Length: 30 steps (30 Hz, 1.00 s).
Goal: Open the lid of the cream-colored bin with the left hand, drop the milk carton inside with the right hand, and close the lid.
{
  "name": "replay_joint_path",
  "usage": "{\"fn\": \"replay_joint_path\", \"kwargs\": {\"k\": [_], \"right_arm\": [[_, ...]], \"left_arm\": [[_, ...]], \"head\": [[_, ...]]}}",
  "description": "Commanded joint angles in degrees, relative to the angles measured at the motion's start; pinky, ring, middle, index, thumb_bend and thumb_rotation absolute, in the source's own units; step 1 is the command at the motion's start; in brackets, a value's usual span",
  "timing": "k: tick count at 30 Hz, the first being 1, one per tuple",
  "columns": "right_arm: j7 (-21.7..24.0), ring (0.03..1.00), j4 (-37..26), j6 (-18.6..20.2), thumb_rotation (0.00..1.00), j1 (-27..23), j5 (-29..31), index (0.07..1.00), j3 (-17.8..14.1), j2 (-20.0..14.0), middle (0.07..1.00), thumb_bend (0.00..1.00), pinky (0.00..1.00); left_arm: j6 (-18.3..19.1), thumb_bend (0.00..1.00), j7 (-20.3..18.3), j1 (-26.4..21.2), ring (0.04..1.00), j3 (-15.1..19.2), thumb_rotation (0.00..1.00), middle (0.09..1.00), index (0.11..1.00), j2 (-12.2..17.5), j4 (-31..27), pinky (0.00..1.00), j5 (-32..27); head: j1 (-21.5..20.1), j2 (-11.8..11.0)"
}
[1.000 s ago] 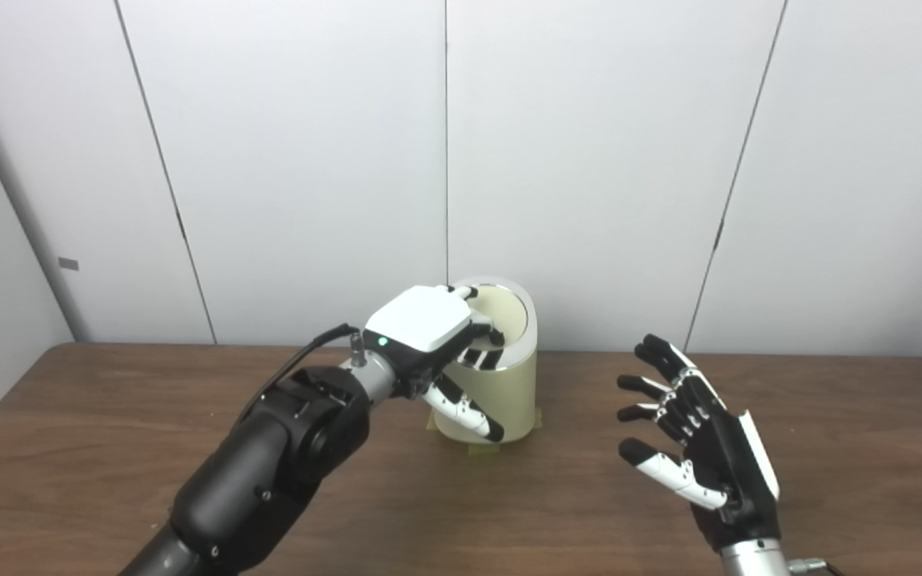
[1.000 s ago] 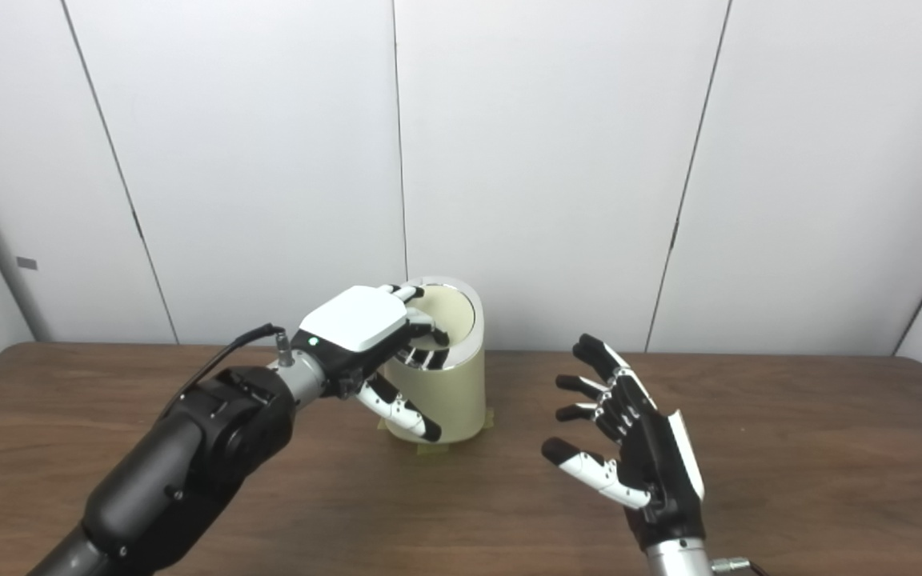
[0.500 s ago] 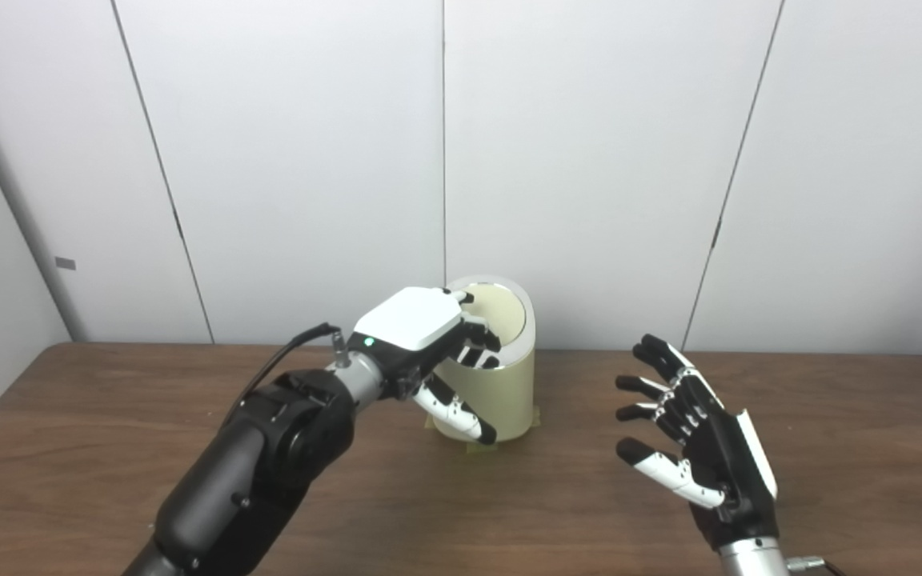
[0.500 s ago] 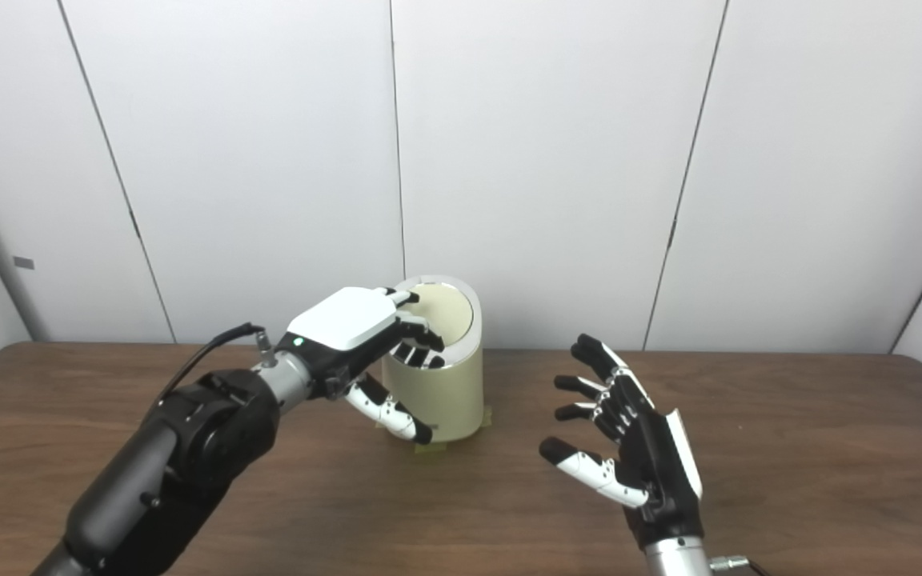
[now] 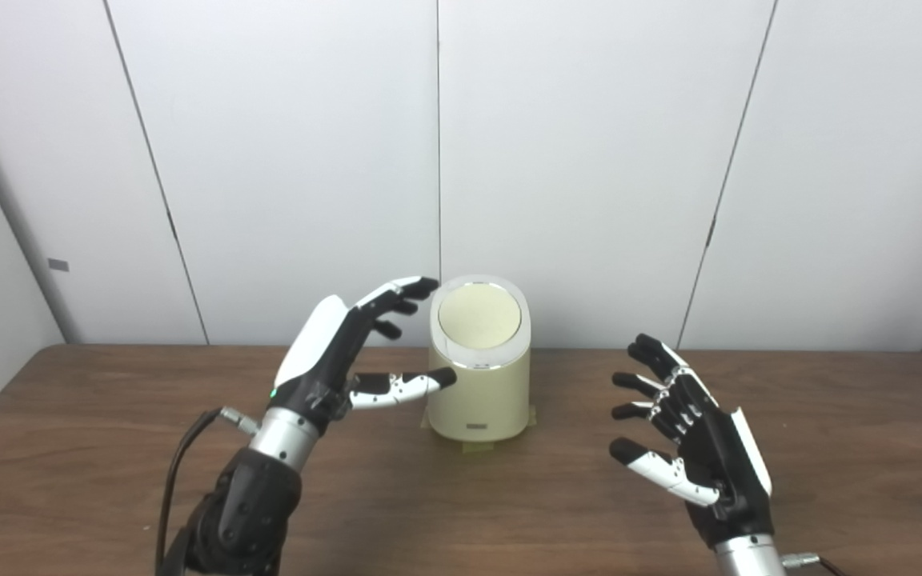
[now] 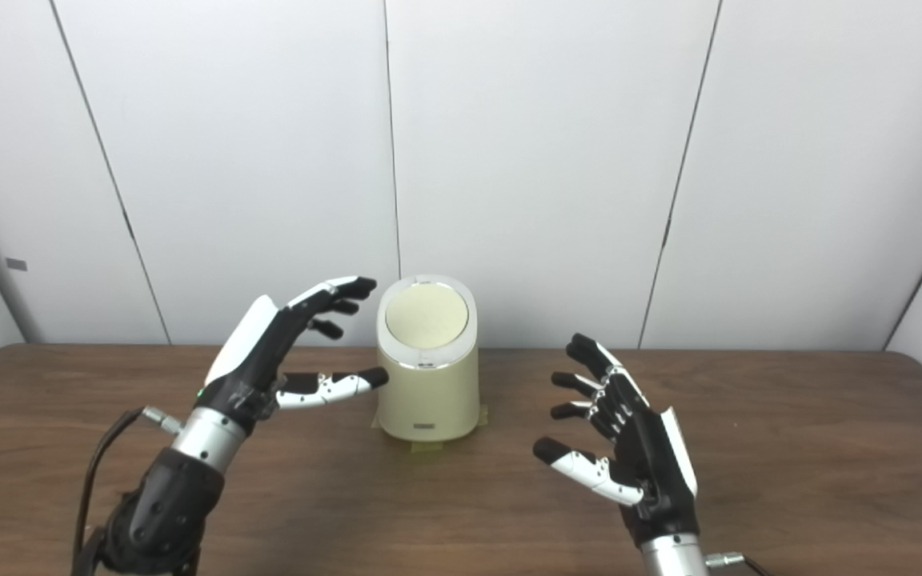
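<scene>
left eye view: bin (image 5: pixel 478 376), lid (image 5: pixel 479 316) down, just beside left fingers (image 5: pixel 397 386)

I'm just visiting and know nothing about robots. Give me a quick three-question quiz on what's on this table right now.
1. True or false: the lid of the cream bin is shut.
2. Which hand holds something? A) left hand B) right hand C) neither
3. Fill in: the bin stands on a wooden ____.

Key: 1 true; 2 C, both are open and empty; 3 table.
</scene>
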Motion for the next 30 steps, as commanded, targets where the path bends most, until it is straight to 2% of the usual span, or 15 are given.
{"fn": "replay_joint_path", "kwargs": {"k": [1,6,11,15,20,30], "right_arm": [[0.4,0.754,-2.2,-0.3,0.35,-1.6,1.1,0.854,-0.3,-0.2,0.870,0.80,0.58],[0.4,0.750,-3.2,0.5,0.35,-1.1,0.2,0.850,-0.3,-1.0,0.871,0.80,0.58],[0.2,0.751,-5.0,2.9,0.35,-0.4,-0.2,0.846,-0.1,-1.0,0.870,0.81,0.59],[-0.1,0.752,-6.5,4.7,0.35,0.1,-1.2,0.845,0.1,-0.7,0.866,0.81,0.58],[0.0,0.751,-7.5,5.5,0.34,1.0,-2.1,0.846,0.1,-0.9,0.857,0.81,0.58],[0.4,0.736,-7.0,5.2,0.31,1.2,-2.1,0.846,-0.1,-2.0,0.849,0.80,0.60]], "left_arm": [[0.2,0.70,1.0,0.5,0.729,2.0,0.18,0.786,0.814,-0.4,-1.8,0.58,-5.1],[-1.6,0.67,3.5,7.0,0.651,4.7,0.23,0.734,0.778,-2.1,-2.2,0.56,-10.3],[-2.9,0.65,4.5,10.4,0.614,6.2,0.23,0.692,0.756,-2.3,-1.5,0.48,-14.7],[-3.8,0.68,4.1,10.6,0.647,6.8,0.26,0.711,0.753,-1.8,-0.2,0.51,-18.6],[-3.5,0.68,4.3,10.5,0.680,7.2,0.23,0.739,0.766,-2.0,-0.3,0.54,-21.7],[-3.9,0.67,4.9,10.3,0.701,6.7,0.22,0.756,0.783,-1.6,0.5,0.55,-21.0]], "head": [[0.1,0.1],[-0.3,0.3],[-0.6,0.4],[-0.7,0.3],[-0.5,0.5],[-0.7,0.2]]}}
